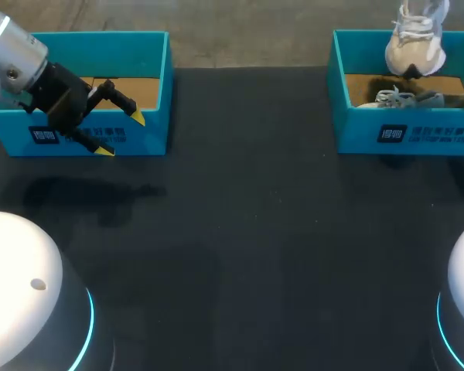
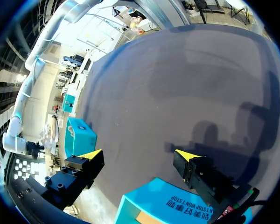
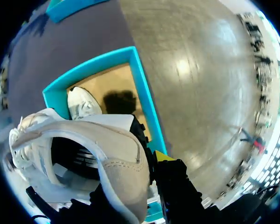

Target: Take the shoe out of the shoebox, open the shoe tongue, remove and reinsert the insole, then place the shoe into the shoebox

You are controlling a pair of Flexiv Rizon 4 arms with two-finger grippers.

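White shoe [image 1: 416, 39] hanging over the right shoebox [image 1: 356, 116], clamped in our right gripper [image 3: 152, 155]

We pinch the shoe by its heel collar. It hangs above the box's far edge, long axis roughly upright and toe down as far as we can judge, with a second shoe [image 1: 394, 99] lying in the box beneath. Our left gripper [image 1: 122, 134] hovers spread and empty over the left shoebox [image 1: 151, 77], well apart. So we judge the right arm alone must bring the shoe to the open table [image 1: 240, 232] between the boxes.
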